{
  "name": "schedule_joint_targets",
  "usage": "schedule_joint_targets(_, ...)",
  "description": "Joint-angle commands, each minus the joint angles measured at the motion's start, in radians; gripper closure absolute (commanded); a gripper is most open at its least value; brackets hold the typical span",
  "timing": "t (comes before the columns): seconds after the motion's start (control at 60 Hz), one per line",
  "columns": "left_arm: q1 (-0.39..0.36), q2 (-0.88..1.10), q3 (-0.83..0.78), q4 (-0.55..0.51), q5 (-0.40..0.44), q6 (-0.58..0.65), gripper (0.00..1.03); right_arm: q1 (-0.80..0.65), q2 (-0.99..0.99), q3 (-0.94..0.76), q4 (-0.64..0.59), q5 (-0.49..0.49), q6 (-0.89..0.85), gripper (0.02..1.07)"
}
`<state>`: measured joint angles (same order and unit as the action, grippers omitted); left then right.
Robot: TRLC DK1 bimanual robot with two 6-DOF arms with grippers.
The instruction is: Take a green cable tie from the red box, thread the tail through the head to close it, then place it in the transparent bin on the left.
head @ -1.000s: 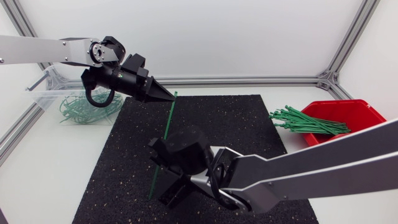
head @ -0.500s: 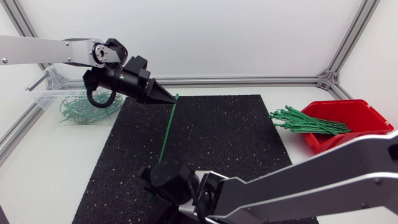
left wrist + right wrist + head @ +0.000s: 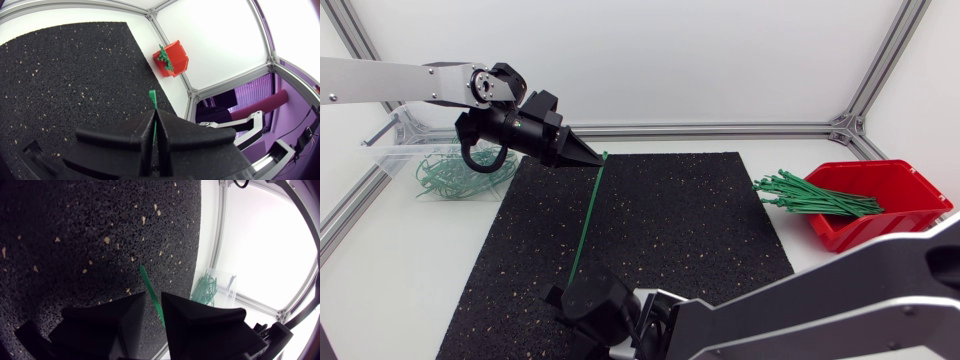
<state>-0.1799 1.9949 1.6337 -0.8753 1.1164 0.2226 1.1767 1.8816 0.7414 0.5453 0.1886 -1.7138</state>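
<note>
Left gripper (image 3: 591, 157) is pinched tight on the upper end of one green cable tie (image 3: 585, 220), holding it slanted up off the black mat (image 3: 690, 220). Right gripper (image 3: 154, 299) sits at the lower end with its fingers slightly apart and the strap running through the gap, and I can't see both sides biting. Reads as the start of threading: the tie is out of the red box (image 3: 880, 226), straight, no loop yet, so next the right needs to clamp its end, bend it round and line tail up with head before the transparent bin (image 3: 388, 158).
</note>
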Motion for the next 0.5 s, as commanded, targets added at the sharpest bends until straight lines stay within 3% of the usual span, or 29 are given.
schedule_joint_targets(0.0, 0.002, 0.027, 0.032, -0.021, -0.004, 0.031, 1.00, 0.009, 0.033, -0.023, 0.028, 0.009, -0.021, 0.80)
schedule_joint_targets(0.483, -0.003, 0.035, 0.045, -0.099, -0.004, 0.095, 1.00, 0.003, 0.068, 0.013, 0.065, 0.009, -0.030, 0.82)
